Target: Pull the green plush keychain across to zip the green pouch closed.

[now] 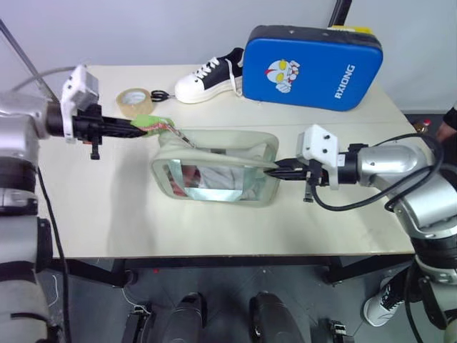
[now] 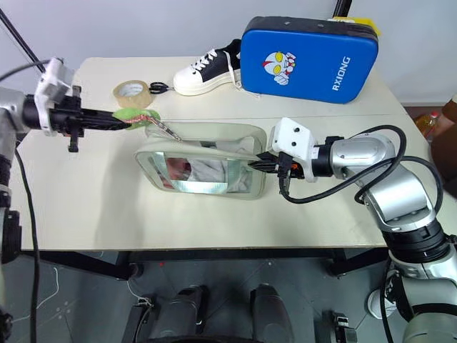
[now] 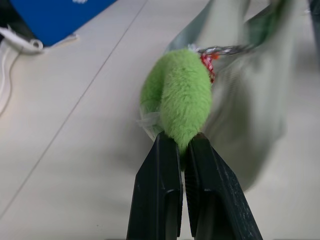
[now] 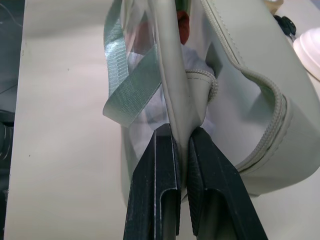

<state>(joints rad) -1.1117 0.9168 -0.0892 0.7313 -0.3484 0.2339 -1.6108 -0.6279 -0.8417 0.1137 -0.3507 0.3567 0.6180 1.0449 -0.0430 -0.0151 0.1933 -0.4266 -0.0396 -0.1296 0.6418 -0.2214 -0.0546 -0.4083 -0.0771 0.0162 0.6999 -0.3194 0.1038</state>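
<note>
The green pouch (image 1: 214, 168), pale sage with a clear front window, lies mid-table with its top edge gaping. At its left end the green plush keychain (image 1: 152, 123) hangs from the zipper on a short metal chain. My left gripper (image 1: 140, 128) is shut on the keychain; in the left wrist view the black fingers (image 3: 165, 180) pinch the fuzzy green plush (image 3: 180, 100), lifted above the table. My right gripper (image 1: 280, 170) is shut on the pouch's right end, its fingers (image 4: 162, 175) clamping the pale rim (image 4: 172, 80).
A tape roll (image 1: 134, 101) sits just behind the left gripper. A black-and-white sneaker (image 1: 207, 77) and a blue padded case (image 1: 310, 66) stand at the back of the table (image 1: 100, 214). Bare tabletop lies in front of the pouch.
</note>
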